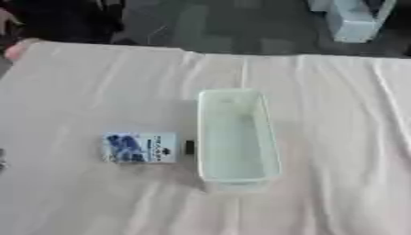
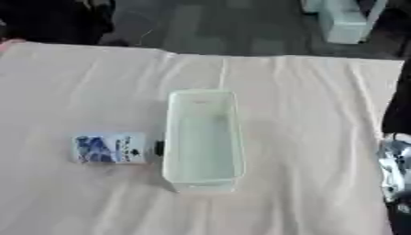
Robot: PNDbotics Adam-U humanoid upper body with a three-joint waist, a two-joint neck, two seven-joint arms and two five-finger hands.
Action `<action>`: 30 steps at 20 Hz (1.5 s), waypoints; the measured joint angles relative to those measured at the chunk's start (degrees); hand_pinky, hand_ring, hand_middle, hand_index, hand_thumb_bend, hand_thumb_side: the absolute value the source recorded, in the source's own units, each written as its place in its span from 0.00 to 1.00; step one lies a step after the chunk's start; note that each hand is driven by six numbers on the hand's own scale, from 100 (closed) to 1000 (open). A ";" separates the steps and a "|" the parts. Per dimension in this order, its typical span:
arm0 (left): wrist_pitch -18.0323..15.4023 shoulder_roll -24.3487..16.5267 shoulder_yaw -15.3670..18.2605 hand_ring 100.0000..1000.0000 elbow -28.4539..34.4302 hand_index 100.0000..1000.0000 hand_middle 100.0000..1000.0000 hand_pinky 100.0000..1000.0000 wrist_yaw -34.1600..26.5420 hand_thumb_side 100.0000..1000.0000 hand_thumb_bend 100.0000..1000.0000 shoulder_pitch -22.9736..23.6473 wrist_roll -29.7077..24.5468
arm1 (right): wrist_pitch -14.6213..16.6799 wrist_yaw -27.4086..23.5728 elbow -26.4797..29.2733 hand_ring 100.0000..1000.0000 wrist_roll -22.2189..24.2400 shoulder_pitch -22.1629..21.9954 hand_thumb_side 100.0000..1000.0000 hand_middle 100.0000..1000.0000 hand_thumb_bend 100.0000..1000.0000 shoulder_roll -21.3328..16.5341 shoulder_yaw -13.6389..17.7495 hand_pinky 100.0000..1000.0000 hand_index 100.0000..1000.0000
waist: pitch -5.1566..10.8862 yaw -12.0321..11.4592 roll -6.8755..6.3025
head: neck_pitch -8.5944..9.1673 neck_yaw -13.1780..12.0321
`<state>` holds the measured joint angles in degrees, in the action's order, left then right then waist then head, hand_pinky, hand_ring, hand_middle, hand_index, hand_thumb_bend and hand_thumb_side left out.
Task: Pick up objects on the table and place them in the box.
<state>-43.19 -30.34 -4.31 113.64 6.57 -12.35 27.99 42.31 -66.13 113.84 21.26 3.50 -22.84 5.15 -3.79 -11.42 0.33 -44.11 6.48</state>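
The tabletop [image 1: 337, 137] is covered by a pale pinkish cloth [image 1: 96, 78] with lengthwise creases and shallow wrinkles. A translucent, pale green rectangular box [image 1: 237, 137] stands upright near the centre, long axis running away from the robot, open side up; nothing is visible inside it. A flat white packet with blue print [image 1: 140, 147] lies just beside the box's left wall. A small dark item [image 1: 189, 147] sits between the packet and the box; contact with either cannot be determined.
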 measured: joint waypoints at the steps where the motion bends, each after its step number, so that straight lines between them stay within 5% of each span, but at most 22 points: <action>1: 0.01 0.00 0.00 0.03 0.00 0.53 0.17 0.00 0.01 0.74 0.00 0.00 0.01 | 0.00 0.00 0.00 0.24 0.00 0.00 1.00 0.35 0.00 0.00 0.06 0.06 0.48 | 0.00 0.00 0.00 | 0.00 0.00; 14: -0.59 -0.01 -0.02 0.07 0.00 0.55 0.21 0.00 -1.90 0.77 0.00 0.46 -0.59 | 0.05 -0.02 0.00 0.24 -0.05 0.03 1.00 0.35 0.00 -0.01 0.26 0.06 0.49 | 0.00 0.52 -0.01 | 0.00 0.06; 19: -0.53 -2.66 -0.41 0.33 0.00 0.69 0.42 0.13 -4.27 0.89 0.08 2.54 -1.11 | 0.60 -0.04 0.00 0.24 -0.60 0.39 1.00 0.35 0.00 -0.09 0.83 0.06 0.48 | -0.11 1.20 -0.53 | -0.01 0.09; 26: 9.19 -10.86 -0.39 0.52 0.00 0.71 0.61 0.24 -3.48 0.90 0.23 4.31 -8.65 | 1.30 -0.38 0.00 0.24 -1.30 1.63 1.00 0.35 0.00 -0.57 1.28 0.06 0.48 | -0.76 2.25 -1.17 | -0.02 0.10; 27: 10.51 -11.82 -0.39 0.57 0.00 0.70 0.65 0.35 -2.87 0.90 0.26 4.35 -9.84 | 1.34 -0.38 0.00 0.24 -1.34 1.64 1.00 0.35 0.00 -0.58 1.28 0.06 0.48 | -0.78 2.33 -1.27 | -0.02 0.10; 30: 14.39 -14.57 -0.39 0.63 0.00 0.71 0.69 0.44 -0.49 0.89 0.29 4.62 -13.26 | 1.36 -0.39 0.00 0.24 -1.36 1.88 1.00 0.35 0.00 -0.84 1.28 0.06 0.48 | -0.86 2.53 -1.34 | -0.02 0.10</action>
<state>-28.80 -44.92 -4.70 113.64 6.08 -7.73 14.73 43.68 -66.52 113.84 19.90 5.38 -23.67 6.43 -4.65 -8.89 -1.01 -44.13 6.59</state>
